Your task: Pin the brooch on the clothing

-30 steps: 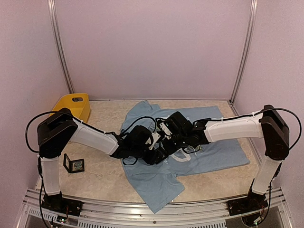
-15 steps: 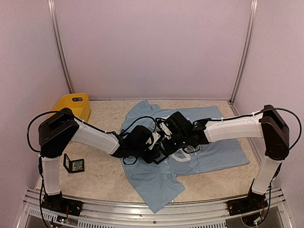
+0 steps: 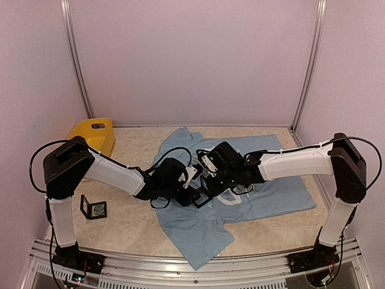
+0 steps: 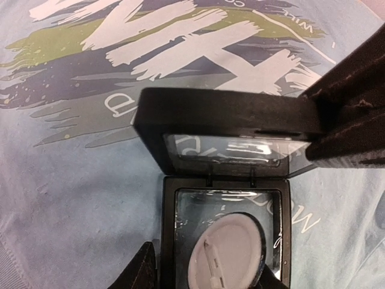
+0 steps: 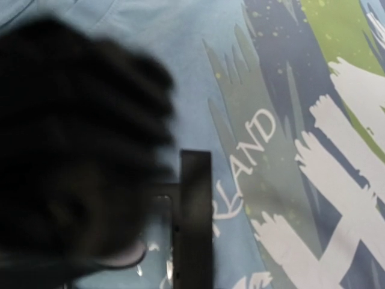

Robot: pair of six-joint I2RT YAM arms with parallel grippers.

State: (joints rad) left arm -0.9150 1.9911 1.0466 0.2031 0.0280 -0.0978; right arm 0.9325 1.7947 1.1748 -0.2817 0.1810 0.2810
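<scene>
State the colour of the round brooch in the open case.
The brooch shows white; left wrist view.

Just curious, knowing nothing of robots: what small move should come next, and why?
Probably the right tool should keep holding the black case lid while the left tool closes on the white brooch and takes it out: the case stands open, the brooch lies back-up inside, and the left tool is already at it.

Soft, even light overhead leaves faint shadows. The right wrist view has a dark shape (image 5: 78, 156) out of focus (too close); the T-shirt (image 5: 271, 90) print is sharp.
</scene>
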